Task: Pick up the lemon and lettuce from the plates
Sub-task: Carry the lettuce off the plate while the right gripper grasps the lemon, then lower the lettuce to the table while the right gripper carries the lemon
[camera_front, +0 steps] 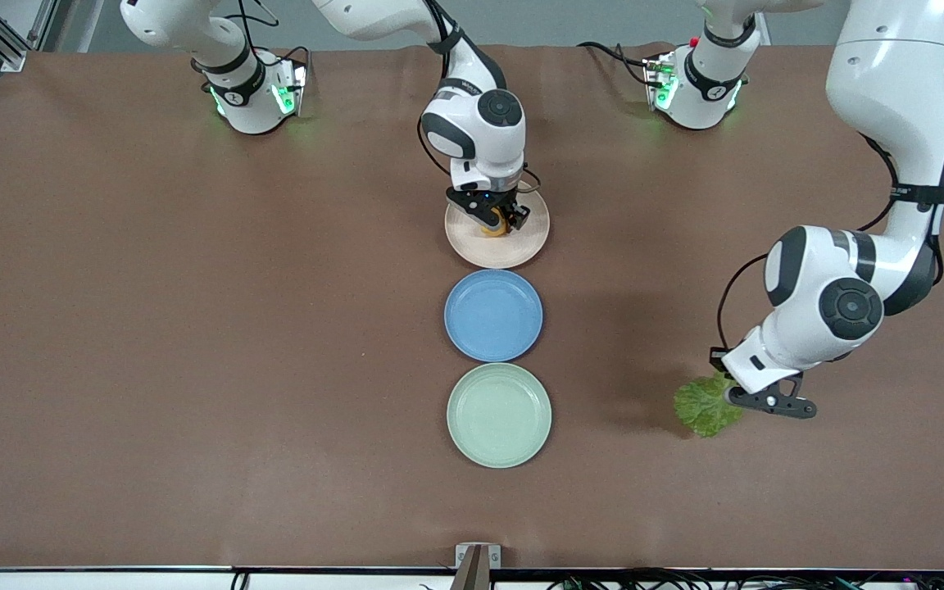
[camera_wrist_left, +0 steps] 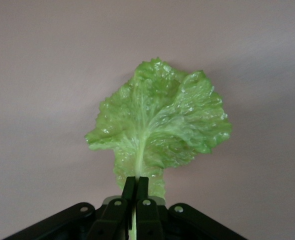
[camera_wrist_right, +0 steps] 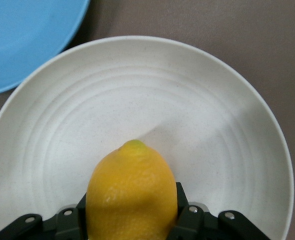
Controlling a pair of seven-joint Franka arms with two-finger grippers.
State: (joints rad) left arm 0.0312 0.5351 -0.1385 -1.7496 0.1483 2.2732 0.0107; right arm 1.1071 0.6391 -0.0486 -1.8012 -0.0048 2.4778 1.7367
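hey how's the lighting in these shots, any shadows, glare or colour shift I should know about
Front view: even light, with a soft shadow on the table beside the lettuce. Left wrist view: glossy highlights on the leaf, and the table looks washed out and greyish. Right wrist view: the pink-beige plate looks almost white, with the lemon filling the foreground.

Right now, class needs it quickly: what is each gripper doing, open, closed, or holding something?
Left gripper: closed on the lettuce, over bare table.
Right gripper: closing on the lemon, over the pink-beige plate.
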